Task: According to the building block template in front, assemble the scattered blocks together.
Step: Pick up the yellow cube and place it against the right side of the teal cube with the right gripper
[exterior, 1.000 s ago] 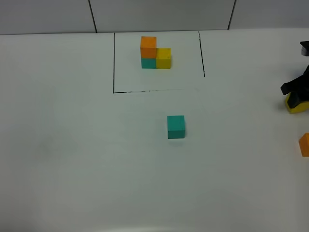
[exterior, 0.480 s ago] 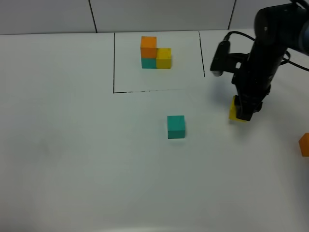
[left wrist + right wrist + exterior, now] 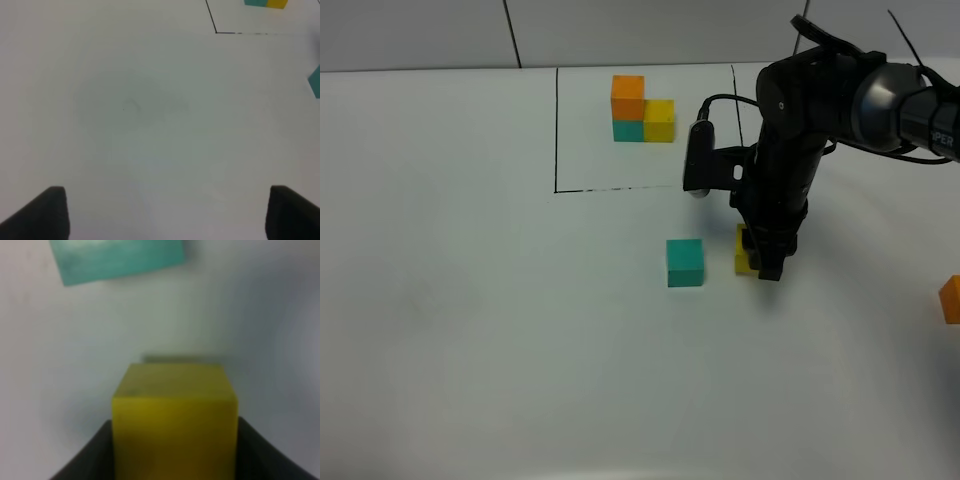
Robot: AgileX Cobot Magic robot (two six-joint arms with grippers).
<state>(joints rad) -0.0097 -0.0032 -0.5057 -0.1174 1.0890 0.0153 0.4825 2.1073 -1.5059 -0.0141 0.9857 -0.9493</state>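
- Exterior high: the template (image 3: 642,110) sits inside its black outline at the far side of the worktop (image 3: 470,320). It shows orange on teal, with yellow against teal's right side.
- The loose teal block (image 3: 685,262) stands alone mid-worktop, in front of the outline. We read it as the base the other blocks build on.
- The right arm (image 3: 790,150) reaches in over the middle, and the right jaws are clamped on the yellow block (image 3: 744,252). Yellow is just right of teal with a gap between them, which is the side the template calls for.
- We can't tell whether yellow is touching the worktop or sitting just above it.
- The orange block (image 3: 951,299) is at the right edge, well apart and untouched. We judge it goes on top of teal last.
- Left wrist: the left jaws are spread wide with nothing between them, over bare worktop. Only slivers of the template and teal show at the frame edge. The left arm looks parked clear of the build.
- Right wrist: yellow fills the gap between the jaws and is held square. Teal lies ahead, slightly skewed and not in contact.
- Our call is that the gap needs closing and yellow's face lining up flush with teal before release, or the skew may nudge teal.
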